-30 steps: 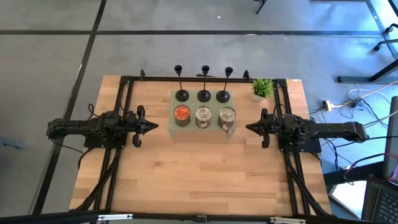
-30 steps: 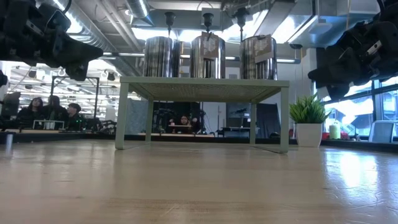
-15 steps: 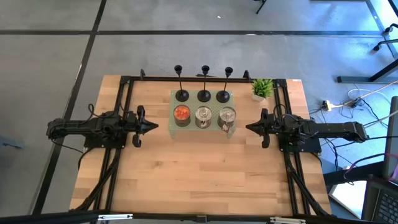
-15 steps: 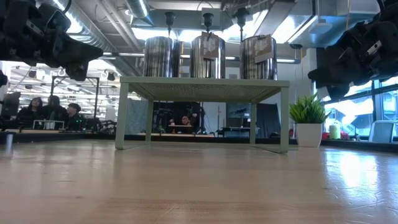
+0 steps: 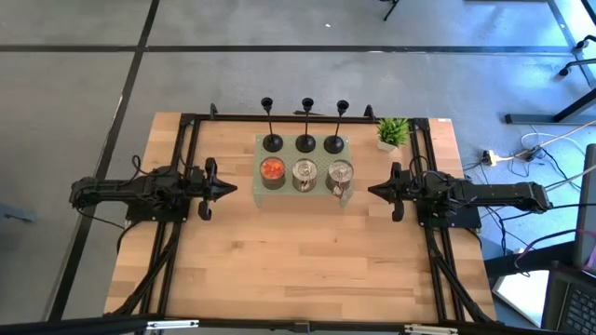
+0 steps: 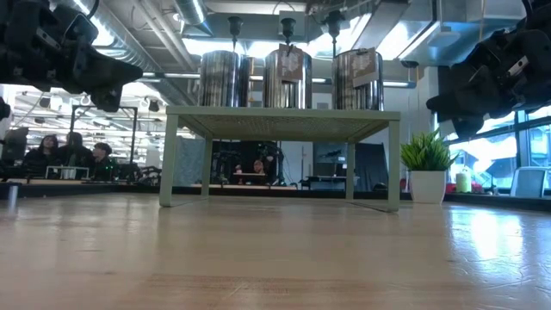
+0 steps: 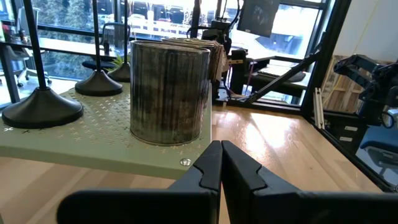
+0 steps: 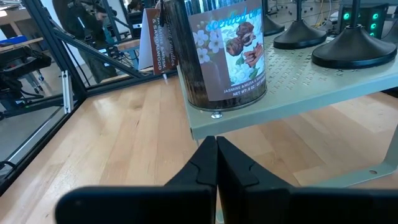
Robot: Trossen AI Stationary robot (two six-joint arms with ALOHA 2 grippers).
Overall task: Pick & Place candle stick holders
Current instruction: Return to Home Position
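Note:
Three black candle stick holders stand upright in a row on their round bases along the far side of a small pale green stand. In front of them, three tin cans rest on the same stand. My left gripper hovers shut left of the stand, pointing at it. My right gripper hovers shut right of the stand, pointing at it. Both touch nothing. The left wrist view shows a can and three holder bases; the right wrist view shows a labelled can.
A small potted plant stands at the table's far right, beside the stand. A black frame runs along the table's sides and far edge. Bare wood lies between the stand and the near edge. People sit in the room behind.

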